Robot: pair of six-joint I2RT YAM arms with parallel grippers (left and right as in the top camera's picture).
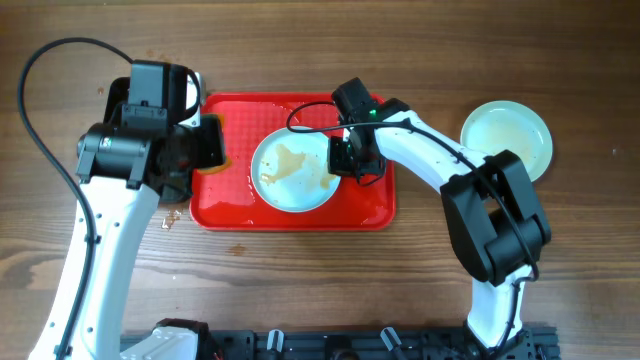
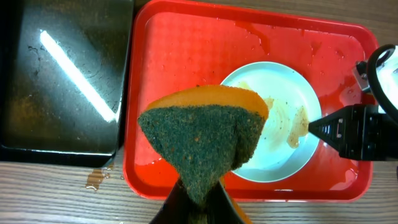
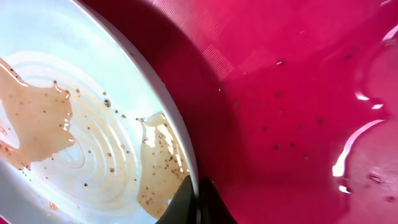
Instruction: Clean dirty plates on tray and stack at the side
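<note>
- The soiled plate lies on the red tray, its rim pinched by the right fingers.
- A sponge is pinched by the left fingers; scrubbing seems due next, so it must be lowered onto the smears.

I see a red tray, a pale plate with speckled brown smears, and a green-and-orange sponge.

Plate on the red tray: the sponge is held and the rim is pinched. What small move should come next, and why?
Probably lower the left gripper so its sponge meets the plate, then start wiping. The sponge is clamped but hangs over the tray, beside the plate. Brown smears cover the plate, and the right gripper is shut on its rim, steadying it.
</note>
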